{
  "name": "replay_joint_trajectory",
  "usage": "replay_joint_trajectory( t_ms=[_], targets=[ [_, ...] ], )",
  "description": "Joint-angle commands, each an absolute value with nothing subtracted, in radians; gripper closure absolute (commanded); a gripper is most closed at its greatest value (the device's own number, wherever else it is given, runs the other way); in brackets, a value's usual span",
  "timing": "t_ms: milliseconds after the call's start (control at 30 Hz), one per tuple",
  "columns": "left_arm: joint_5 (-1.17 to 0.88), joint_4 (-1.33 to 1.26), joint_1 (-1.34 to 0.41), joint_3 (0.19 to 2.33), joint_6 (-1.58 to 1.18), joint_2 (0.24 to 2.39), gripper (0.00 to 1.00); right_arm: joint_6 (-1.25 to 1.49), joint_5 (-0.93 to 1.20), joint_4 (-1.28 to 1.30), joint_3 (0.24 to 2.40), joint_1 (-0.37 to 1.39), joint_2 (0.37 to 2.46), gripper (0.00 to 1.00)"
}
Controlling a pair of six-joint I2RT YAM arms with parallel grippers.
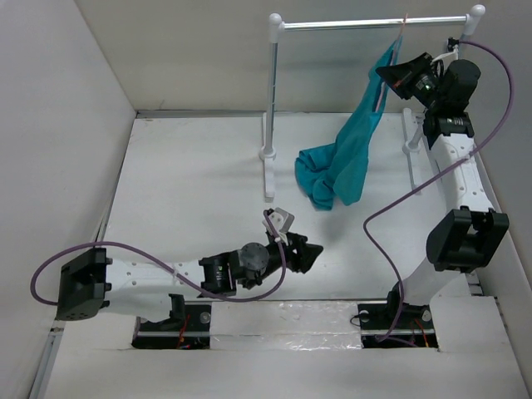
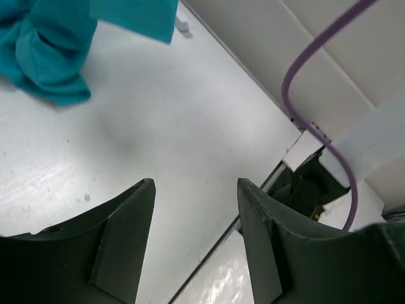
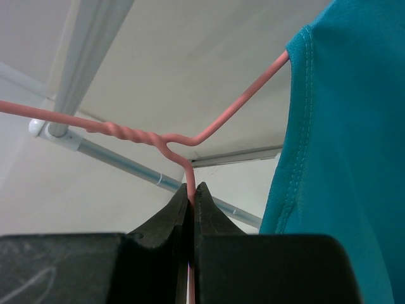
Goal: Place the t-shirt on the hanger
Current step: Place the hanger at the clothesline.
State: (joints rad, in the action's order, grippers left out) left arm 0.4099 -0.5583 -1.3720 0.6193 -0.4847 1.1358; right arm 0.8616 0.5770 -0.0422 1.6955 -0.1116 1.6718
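Note:
The teal t-shirt (image 1: 347,158) hangs from the pink wire hanger (image 1: 401,32) near the rack's silver bar, and its lower part is bunched on the table. In the right wrist view the hanger (image 3: 183,140) runs into my right gripper (image 3: 191,189), which is shut on the wire just below the twisted neck. One shoulder of the t-shirt (image 3: 342,158) is draped over the hanger's arm. My right gripper (image 1: 392,76) is raised beside the shirt's top. My left gripper (image 1: 314,252) is open and empty well above the table, in front of the shirt (image 2: 47,50).
The rack has white posts (image 1: 272,108) and a silver bar (image 1: 374,23) at the back. White walls close in the table on the left and behind. A purple cable (image 2: 316,114) crosses the left wrist view near the right arm's base.

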Motion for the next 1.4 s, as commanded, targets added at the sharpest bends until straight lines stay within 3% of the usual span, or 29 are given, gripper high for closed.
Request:
replay_joint_trajectory(
  t_ms=[0, 633, 900, 1000, 1133, 1367],
  targets=[
    [0.524, -0.64, -1.431, 0.58, -0.505, 1.117, 0.49, 0.876, 0.618, -0.181, 1.672, -0.132, 1.595, 1.0],
    [0.578, -0.634, -1.454, 0.489, -0.517, 0.985, 0.5, 0.907, 0.627, -0.104, 1.922, -0.196, 1.815, 1.0],
    [0.589, -0.626, -1.454, 0.511, -0.488, 0.979, 0.49, 0.884, 0.601, -0.158, 1.78, -0.196, 1.787, 1.0],
    [0.591, -0.606, -1.454, 0.517, -0.479, 0.957, 0.49, 0.896, 0.58, -0.224, 1.689, -0.205, 1.75, 0.88],
    [0.601, -0.589, -1.454, 0.518, -0.474, 0.908, 0.49, 0.92, 0.594, -0.253, 1.655, -0.225, 1.726, 0.59],
    [0.673, -0.47, -1.454, 0.641, -0.416, 0.888, 0.45, 0.882, 0.594, -0.227, 1.626, -0.245, 1.611, 0.33]
  ],
)
